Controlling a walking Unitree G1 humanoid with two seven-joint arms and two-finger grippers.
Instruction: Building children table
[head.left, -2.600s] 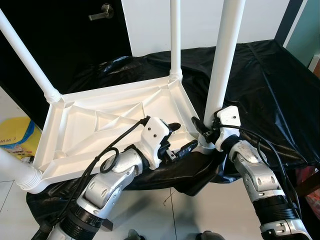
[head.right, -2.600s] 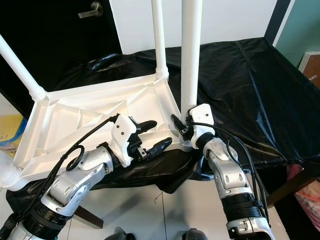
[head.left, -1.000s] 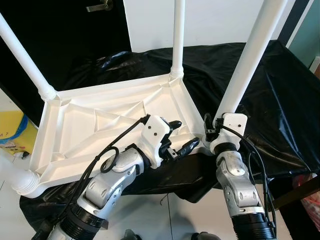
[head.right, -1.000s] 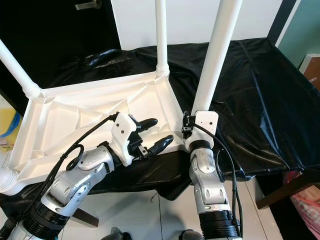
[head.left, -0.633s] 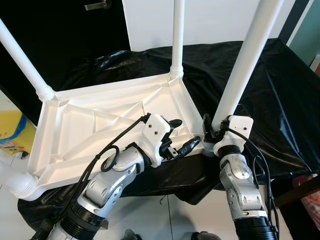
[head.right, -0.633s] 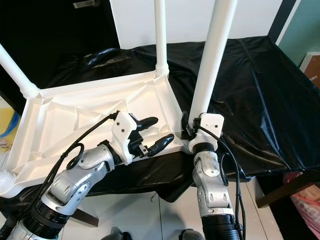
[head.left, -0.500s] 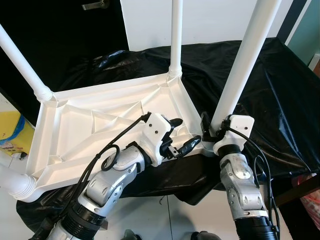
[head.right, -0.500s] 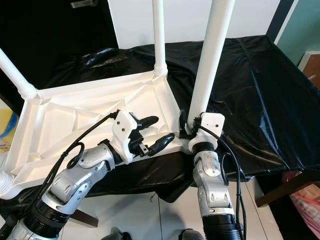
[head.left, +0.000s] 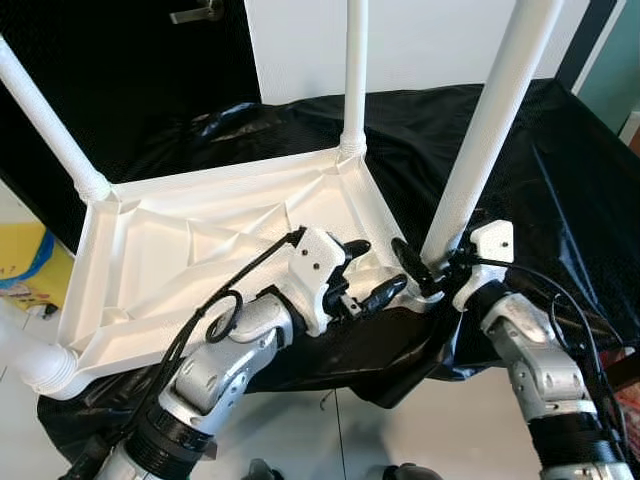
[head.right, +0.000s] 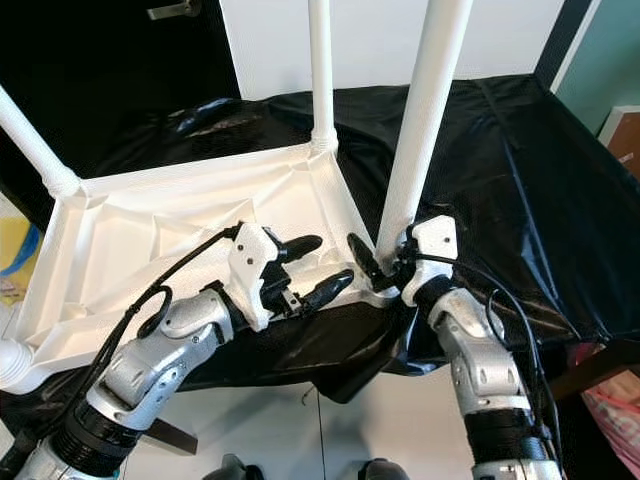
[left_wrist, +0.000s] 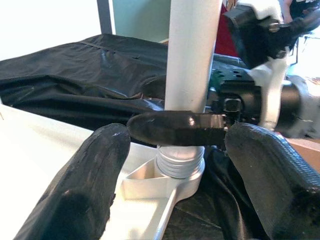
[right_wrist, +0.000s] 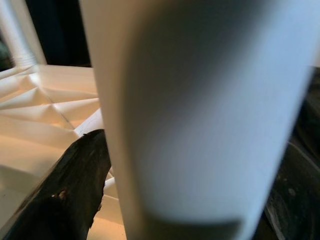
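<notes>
white children's table top (head.left: 200, 250) lying upside down on a black plastic sheet (head.left: 540, 180), ribbed underside facing up. landmark: the near right corner socket (left_wrist: 181, 167) of that top. rising from the socket, a white leg (head.left: 487, 130), leaning slightly away to the right, its ribbed threaded end seated in the socket collar. three more white legs standing at the other corners: back leg (head.left: 353, 70) beyond the socket along the right edge, far left leg (head.left: 50, 115) diagonal from it, near left leg (head.left: 30, 355) along the front edge.

right gripper (head.left: 432, 268) at the base of the leg just above the socket, black fingers (head.left: 408, 262) open on either side of the tube, not clamped on it; wrist view pressed up against the white tube with one dark finger (right_wrist: 65, 195) beside it.

left gripper (head.left: 365, 272) just left of the socket, over the front rim of the top, fingers (left_wrist: 85, 190) spread apart, nothing between them, pointing at the socket without touching the leg.

behind the table, well away from the socket, a dark door (head.left: 130, 60) with a metal lever handle (head.left: 195, 14); yellow bag (head.left: 25, 260) on the floor beyond the far left leg.
</notes>
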